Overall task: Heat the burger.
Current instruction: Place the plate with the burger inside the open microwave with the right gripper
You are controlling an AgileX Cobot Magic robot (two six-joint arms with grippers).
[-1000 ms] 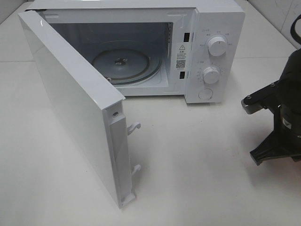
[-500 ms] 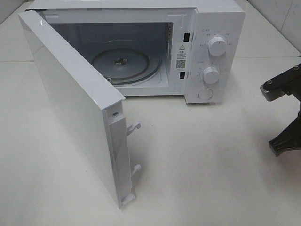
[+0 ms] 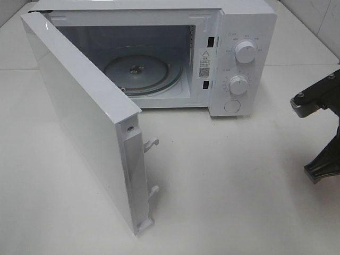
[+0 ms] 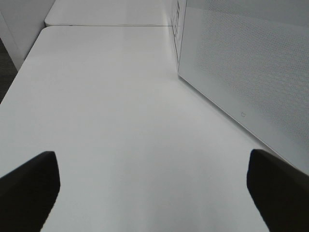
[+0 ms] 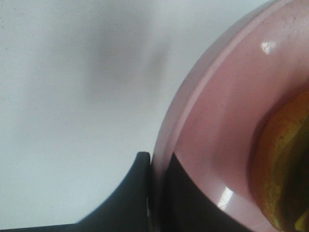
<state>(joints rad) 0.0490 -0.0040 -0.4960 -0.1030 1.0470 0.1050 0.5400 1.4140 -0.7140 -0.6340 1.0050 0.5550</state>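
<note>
Oven: the boxy white microwave (image 3: 249,18) sits at the back of the pale white table (image 3: 239,186), and its cavity is wide open to us.
Door: the flat white microwave door (image 3: 79,122) is swung out to the left of the high view, with two latch hooks poking from its free edge.
Inside: a round clear glass turntable (image 3: 142,71) lies on the cavity floor with nothing on it.
Controls: two round white knobs, an upper (image 3: 245,52) and a lower (image 3: 239,84), with a round white button (image 3: 232,106) beneath them.
Left gripper: the left gripper (image 4: 152,162) hangs over bare table, its black fingers (image 4: 29,188) spread far apart and holding nothing.
Left wrist view: a dotted white panel (image 4: 251,72) runs alongside, most likely the open door's face, though the angle makes that hard to confirm.
Right arm: only black hardware (image 3: 314,99) shows at the right edge of the high view, well apart from the microwave.
Right gripper: the right gripper (image 5: 157,166) is clamped tight on the rim of a glossy round pink plate (image 5: 217,106), one black finger on either side of the lip.
Burger: the golden-brown burger (image 5: 285,164) rides on that pink plate. Just a blurred slice shows at the frame edge, and it is out of the high camera's sight.
</note>
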